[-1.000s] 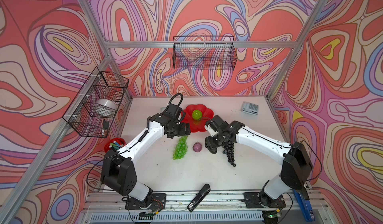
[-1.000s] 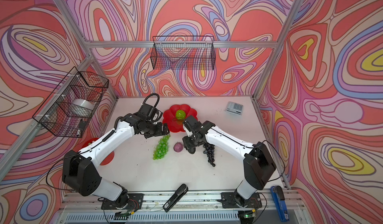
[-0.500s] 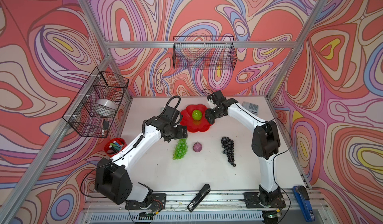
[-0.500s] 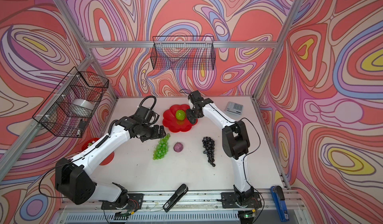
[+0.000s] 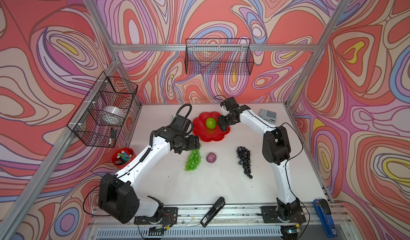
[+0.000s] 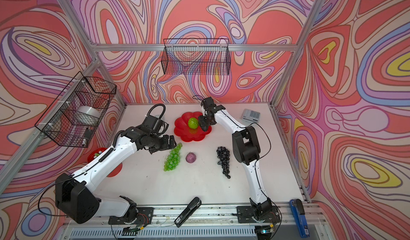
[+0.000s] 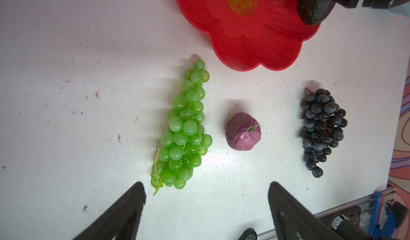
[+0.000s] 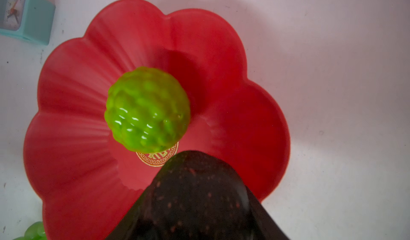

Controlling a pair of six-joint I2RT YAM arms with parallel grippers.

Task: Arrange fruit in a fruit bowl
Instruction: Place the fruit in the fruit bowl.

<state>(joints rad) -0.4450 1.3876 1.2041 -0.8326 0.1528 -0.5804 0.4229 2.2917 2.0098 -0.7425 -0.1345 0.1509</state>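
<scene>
Jaws of my right gripper pinch the black avocado over the rim of the fruit bowl (bumpy green ball inside), near the back edge of the desk. My left gripper hangs wide open, empty, by the green grapes.

Right petals: right hand with black avocado blocks the fruit bowl here.
Centre: lime-green ball; left, near petals bare.
Fruit row: gaps between green grapes, purple fruit, dark grapes.
Near bench: open up to stapler.
</scene>
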